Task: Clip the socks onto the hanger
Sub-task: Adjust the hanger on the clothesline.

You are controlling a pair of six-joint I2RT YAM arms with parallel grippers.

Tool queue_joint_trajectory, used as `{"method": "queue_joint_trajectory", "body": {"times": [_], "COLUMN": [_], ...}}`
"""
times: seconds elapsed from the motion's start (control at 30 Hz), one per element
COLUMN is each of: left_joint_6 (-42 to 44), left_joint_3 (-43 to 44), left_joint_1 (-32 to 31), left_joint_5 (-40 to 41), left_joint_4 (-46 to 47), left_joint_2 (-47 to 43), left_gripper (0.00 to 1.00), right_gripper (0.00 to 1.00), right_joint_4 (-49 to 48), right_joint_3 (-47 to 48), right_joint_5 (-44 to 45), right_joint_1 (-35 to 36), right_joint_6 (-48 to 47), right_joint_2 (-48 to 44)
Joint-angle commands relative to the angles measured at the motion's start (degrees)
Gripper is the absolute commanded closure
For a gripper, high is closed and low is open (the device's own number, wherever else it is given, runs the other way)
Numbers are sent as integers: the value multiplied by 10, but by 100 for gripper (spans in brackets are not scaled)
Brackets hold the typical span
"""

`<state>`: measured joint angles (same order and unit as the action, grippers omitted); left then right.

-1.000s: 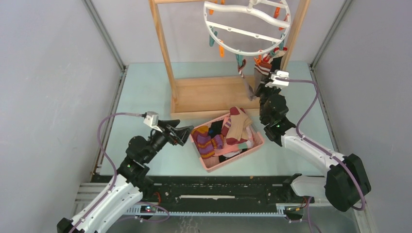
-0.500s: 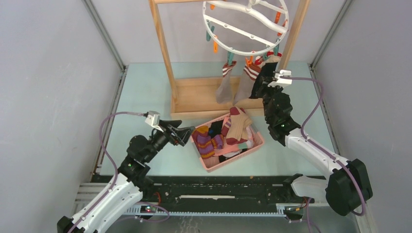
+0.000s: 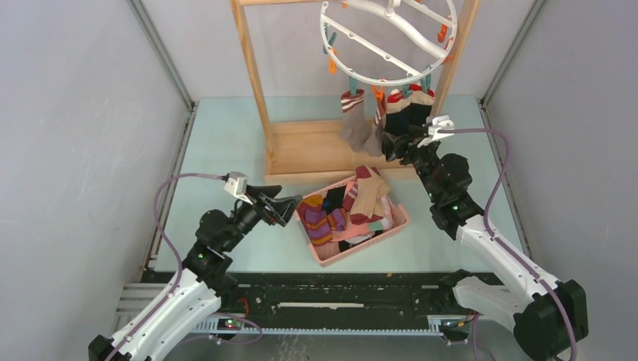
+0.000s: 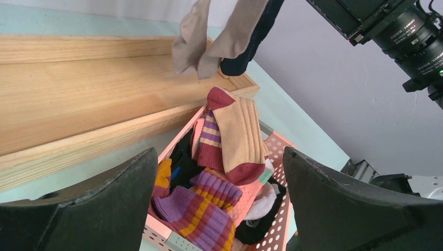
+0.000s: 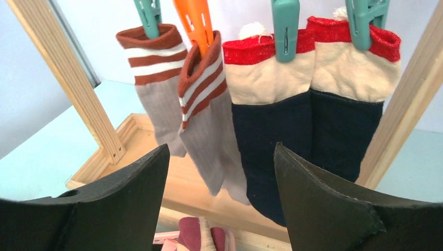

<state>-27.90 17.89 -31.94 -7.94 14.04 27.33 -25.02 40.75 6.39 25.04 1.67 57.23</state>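
A second ago the right arm [image 3: 451, 188] was at the socks hung below the rim of the hanger [image 3: 376, 80]. It has since drawn back slightly, and the ring has swung round a little. The right jaws now stand wide apart with nothing in them, just in front of the hung socks.

Four socks are clipped side by side on the near rim. Two are grey socks [image 5: 172, 89] with maroon and white striped cuffs, one on a teal clip and one on an orange clip [image 5: 198, 21]. The other two are navy socks [image 5: 308, 104] with red and cream cuffs, each under a teal clip [image 5: 284, 26]. All four hang straight, pinched at the cuff with toes down. The inner striped one overlaps the nearer navy one.

The hanger is a white ring with curved spokes. It hangs inside the wooden rack frame [image 3: 252, 75] at the far side of the tabletop [image 3: 226, 135], above the frame's base board. Several clips round the rest of the rim look free.

A good share of the job remains, I'd say. The pink basket [image 3: 366, 246] near the middle of the tabletop holds a heap, including a purple and orange striped sock [image 4: 201, 206], a tan one with maroon toe [image 4: 237, 133] and some pink ones.

The left arm [image 3: 218, 233] hovers just beside the basket, its jaws spread wide and empty.
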Motion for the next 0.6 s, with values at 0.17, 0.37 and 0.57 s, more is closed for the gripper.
{"method": "queue_joint_trajectory", "body": {"times": [0.17,0.37,0.57], "left_joint_6": [17,22,22], "left_joint_3": [35,35,37], "left_joint_1": [1,1,1], "left_joint_5": [-11,-12,-14], "left_joint_4": [18,17,18], "left_joint_2": [-7,-9,-6], "left_gripper": [7,7,7], "right_gripper": [20,21,21], "right_joint_4": [-21,-73,-92], "right_joint_3": [-1,1,38], "right_joint_5": [-113,-166,-188], "right_joint_1": [-82,-111,-109], "right_joint_6": [0,19,17], "right_joint_2": [18,59,114]}}
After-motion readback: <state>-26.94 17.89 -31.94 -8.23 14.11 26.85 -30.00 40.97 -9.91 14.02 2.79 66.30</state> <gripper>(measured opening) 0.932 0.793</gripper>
